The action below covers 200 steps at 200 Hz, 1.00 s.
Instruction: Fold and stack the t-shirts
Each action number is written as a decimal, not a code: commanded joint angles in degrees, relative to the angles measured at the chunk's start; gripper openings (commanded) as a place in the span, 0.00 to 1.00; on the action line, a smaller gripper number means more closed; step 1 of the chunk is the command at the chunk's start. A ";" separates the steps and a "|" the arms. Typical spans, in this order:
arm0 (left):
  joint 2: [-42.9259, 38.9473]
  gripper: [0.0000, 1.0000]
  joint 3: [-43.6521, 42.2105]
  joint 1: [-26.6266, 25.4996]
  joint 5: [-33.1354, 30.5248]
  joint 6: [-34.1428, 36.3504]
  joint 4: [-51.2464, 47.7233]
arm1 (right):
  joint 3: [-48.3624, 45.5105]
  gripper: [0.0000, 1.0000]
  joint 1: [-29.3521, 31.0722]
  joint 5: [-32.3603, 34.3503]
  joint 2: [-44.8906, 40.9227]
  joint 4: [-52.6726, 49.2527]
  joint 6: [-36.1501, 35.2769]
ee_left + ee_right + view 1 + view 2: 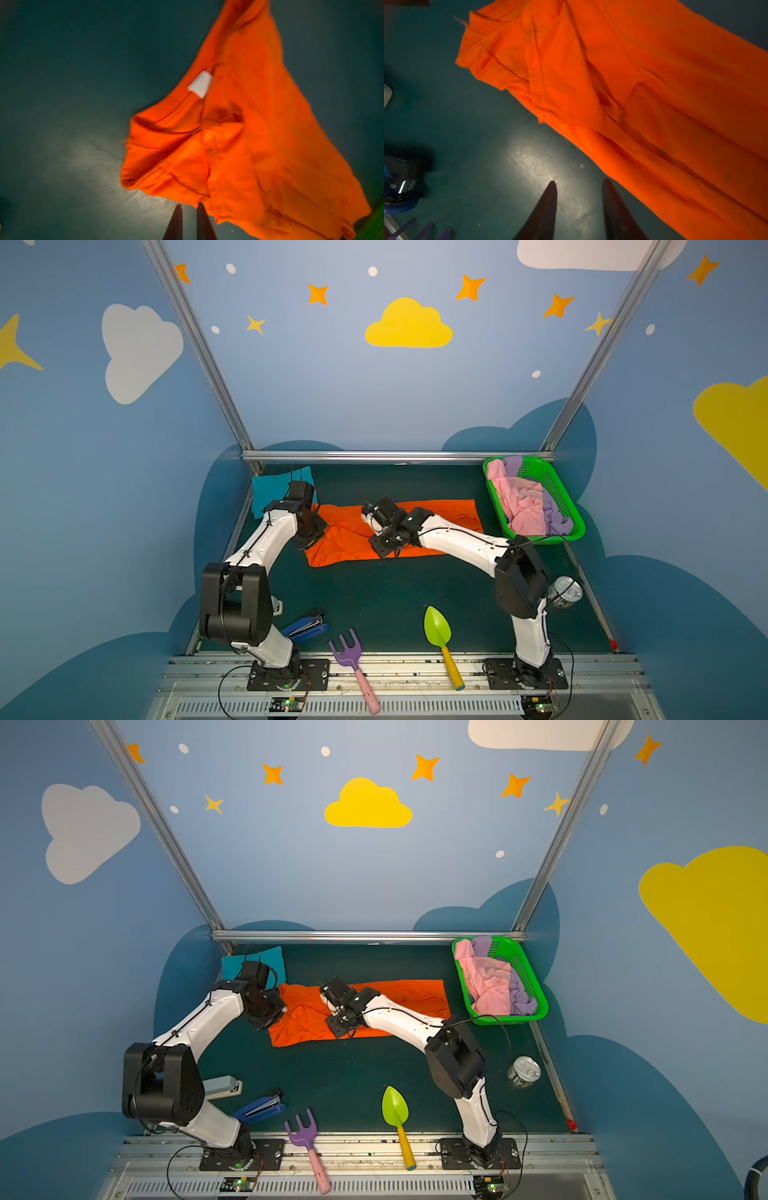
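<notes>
Left jaws narrow, right jaws wider, both empty: we hover over the orange t-shirt [345,541], laid out for folding.

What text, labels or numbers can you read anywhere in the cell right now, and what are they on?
No text can be read in any view.
On the white neck label of the orange t-shirt: blurred, no letters show.
On the tin can: the wrapper markings are too small to read.
On the blue stapler: no legible marking.
</notes>
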 commanded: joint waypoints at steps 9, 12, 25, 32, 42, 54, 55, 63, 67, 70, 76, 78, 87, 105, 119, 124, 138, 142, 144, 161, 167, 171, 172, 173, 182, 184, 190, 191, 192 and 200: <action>-2.28 0.44 -7.02 1.91 0.30 -0.02 1.41 | 5.73 0.42 2.89 3.38 5.26 -0.51 -7.75; -2.36 0.46 -7.55 2.01 0.47 0.00 1.67 | 6.18 0.42 3.06 3.26 5.80 -0.46 -8.03; -2.42 0.49 -9.50 2.41 0.89 -0.21 2.47 | 8.61 0.45 3.61 2.87 8.17 -0.64 -9.19; -2.23 0.49 -10.35 2.55 1.21 -0.17 2.96 | 10.08 0.45 3.80 2.81 9.49 -0.94 -9.52; -1.80 0.50 -11.09 2.84 1.40 -0.22 3.58 | 12.11 0.45 4.01 2.80 11.34 -1.45 -9.91; -1.07 0.49 -11.58 3.15 1.49 -0.18 4.21 | 14.59 0.45 4.06 2.84 13.47 -2.08 -10.13; -1.01 0.49 -11.63 3.12 1.49 -0.18 4.28 | 14.78 0.45 4.02 2.83 13.64 -2.13 -10.18; -0.31 0.49 -11.76 3.20 1.62 -0.12 4.91 | 16.38 0.46 4.04 3.14 15.02 -2.34 -10.30; 0.02 0.49 -11.77 3.35 1.67 -0.08 5.11 | 17.08 0.46 4.02 3.34 15.66 -2.50 -10.37; 0.24 0.49 -11.77 3.44 1.67 -0.15 5.26 | 17.60 0.46 3.99 3.59 16.16 -2.53 -10.53; 0.87 0.49 -11.62 3.53 1.67 -0.16 5.47 | 18.57 0.46 4.06 4.12 17.08 -2.52 -10.87; 1.03 0.48 -11.60 3.58 1.67 -0.21 5.58 | 18.92 0.46 4.06 4.31 17.37 -2.50 -11.01; 1.92 0.48 -11.31 3.87 1.89 0.00 5.96 | 20.12 0.46 3.96 4.98 18.53 -2.53 -11.53; 3.04 0.45 -11.16 4.46 2.11 0.04 6.79 | 21.74 0.44 3.80 5.08 20.32 -2.23 -12.72; 3.90 0.42 -10.96 5.19 2.39 0.09 7.42 | 22.17 0.42 3.71 5.14 21.22 -1.50 -13.72; 4.28 0.40 -10.90 5.44 2.54 0.09 7.64 | 22.18 0.40 3.57 5.18 21.36 -1.04 -14.12; 5.47 0.30 -10.57 6.23 3.11 0.18 8.05 | 22.63 0.28 3.30 5.24 22.03 -0.42 -14.53; 5.83 0.27 -10.40 6.38 3.23 0.18 8.13 | 22.92 0.24 3.15 5.13 22.21 -0.50 -14.29; 6.00 0.25 -10.33 6.47 3.25 0.18 8.18 | 23.07 0.21 3.04 5.07 22.23 -0.51 -14.17; 7.28 0.13 -9.72 7.43 3.80 0.52 8.23 | 24.84 0.06 1.81 3.78 22.41 -1.45 -13.04; 7.63 0.09 -9.58 7.85 3.87 0.53 8.22 | 25.78 0.03 1.26 2.98 22.35 -2.23 -12.42; 7.82 0.07 -9.50 8.12 3.97 0.50 8.35 | 26.40 0.02 0.86 2.30 22.26 -2.98 -11.98; 7.83 0.07 -9.49 8.20 4.00 0.56 8.38 | 26.53 0.02 0.79 2.12 22.21 -3.11 -11.86; 7.93 0.07 -9.49 8.29 4.02 0.55 8.43 | 26.64 0.01 0.67 1.90 22.18 -3.21 -11.75; 8.17 0.04 -9.32 8.92 4.13 0.54 8.57 | 27.33 0.00 -0.30 0.18 21.45 -3.89 -10.81; 8.24 0.04 -9.25 9.08 4.13 0.60 8.58 | 27.35 0.00 -0.54 -0.22 21.27 -3.86 -10.66; 8.42 0.04 -9.06 9.60 4.12 0.55 8.58 | 27.36 0.00 -1.25 -1.58 20.51 -3.85 -10.20; 8.40 0.04 -9.06 9.64 4.13 0.59 8.58 | 27.36 0.00 -1.36 -1.80 20.41 -3.85 -10.09; 8.47 0.04 -9.05 9.71 4.13 0.60 8.53 | 27.36 0.00 -1.55 -2.04 20.36 -3.85 -10.07; 8.66 0.04 -8.75 10.39 4.16 0.62 8.41 | 27.34 0.00 -2.55 -3.84 19.68 -3.68 -9.64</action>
